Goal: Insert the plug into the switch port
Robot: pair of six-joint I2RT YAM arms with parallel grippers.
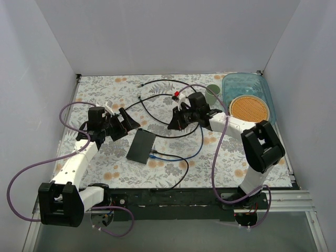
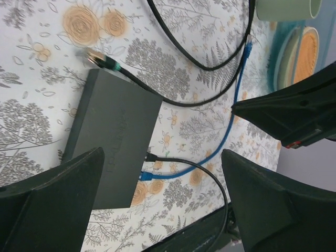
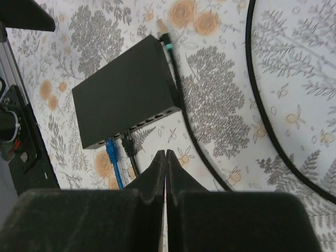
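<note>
Approach phase: left tool [image 2: 163, 156] wide open, empty, near switch [image 1: 140, 146]; right tool [image 3: 166, 153] pinched closed, empty. Loose plug [image 2: 98, 58] lies by switch's far corner, free switch port [image 3: 155, 116] on opposite edge. Next: grab plug, align w/ port.

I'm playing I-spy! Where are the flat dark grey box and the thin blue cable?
flat dark grey box [image 1: 140, 146], top view, top face.
thin blue cable [image 2: 146, 176], left wrist view, plug end.
</note>
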